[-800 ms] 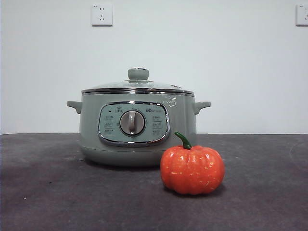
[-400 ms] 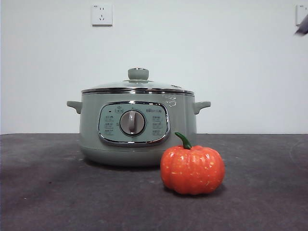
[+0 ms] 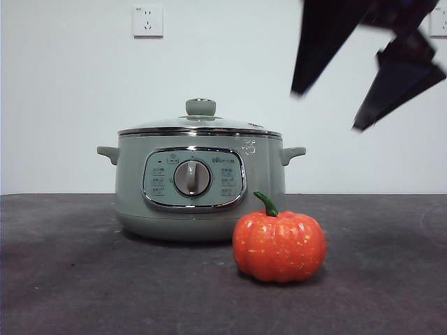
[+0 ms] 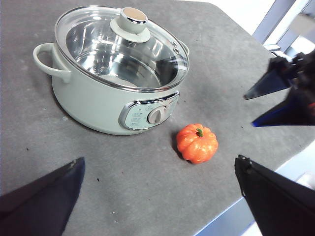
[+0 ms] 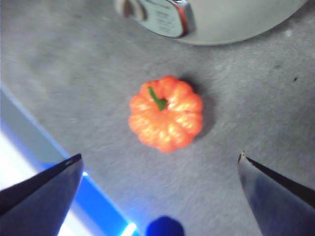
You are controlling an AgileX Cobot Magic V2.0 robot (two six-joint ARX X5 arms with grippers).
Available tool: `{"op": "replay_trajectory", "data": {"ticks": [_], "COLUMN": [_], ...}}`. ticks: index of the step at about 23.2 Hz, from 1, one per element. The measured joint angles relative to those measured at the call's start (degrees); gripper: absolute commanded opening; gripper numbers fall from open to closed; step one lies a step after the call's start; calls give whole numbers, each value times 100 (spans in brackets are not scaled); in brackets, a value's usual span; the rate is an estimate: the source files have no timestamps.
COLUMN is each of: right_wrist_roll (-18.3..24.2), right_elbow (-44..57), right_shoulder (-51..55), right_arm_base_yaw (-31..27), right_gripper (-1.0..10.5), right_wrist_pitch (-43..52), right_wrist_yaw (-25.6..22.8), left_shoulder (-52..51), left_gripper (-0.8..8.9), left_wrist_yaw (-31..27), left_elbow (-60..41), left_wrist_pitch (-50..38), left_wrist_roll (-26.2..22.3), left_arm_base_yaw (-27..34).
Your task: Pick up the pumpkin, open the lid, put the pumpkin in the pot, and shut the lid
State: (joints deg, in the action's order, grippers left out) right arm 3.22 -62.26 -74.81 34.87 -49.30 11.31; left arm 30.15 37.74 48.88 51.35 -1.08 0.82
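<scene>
nothing done yet: pumpkin (image 3: 279, 246) untouched beside pot (image 3: 200, 185), lid (image 3: 200, 120) on. right gripper (image 3: 367, 80) high above, jaws apart, empty; left gripper (image 4: 157, 196) parted, waiting.

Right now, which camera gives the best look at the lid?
The left wrist view: it looks down through the lid, showing its glass, knob and whole rim. The front view shows it only edge-on atop the pot. The right wrist view misses it.

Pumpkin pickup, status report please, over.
Right pincer open, high above the pumpkin. Left pincer open, waiting. Pumpkin on table beside pot, lid on. Nothing in the way.
</scene>
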Motion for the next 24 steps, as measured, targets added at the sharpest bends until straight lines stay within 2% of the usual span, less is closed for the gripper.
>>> {"op": "replay_trajectory", "data": {"ticks": [8,20,21,24], "right_wrist_roll": [28,15,15,-39], "right_elbow": [0,-2,-2,-2], "right_shoulder": [-1150,-2323,-2350,-2352], "right_arm_base_yaw": [411,455,461,476], "right_gripper": [698,669,566,47], "right_wrist_pitch": [728,1163,1163,1152], "right_wrist_yaw": [-269,-382,-385,-382], "left_shoulder": [0,0,0,0], "left_gripper": [668,668,668,668], "left_wrist_yaw": [0,0,0,-2], "left_elbow": [0,0,0,0], "left_wrist_pitch": [0,0,0,0], "left_wrist_roll": [0,0,0,0], "left_arm_base_yaw": [0,0,0,0]}}
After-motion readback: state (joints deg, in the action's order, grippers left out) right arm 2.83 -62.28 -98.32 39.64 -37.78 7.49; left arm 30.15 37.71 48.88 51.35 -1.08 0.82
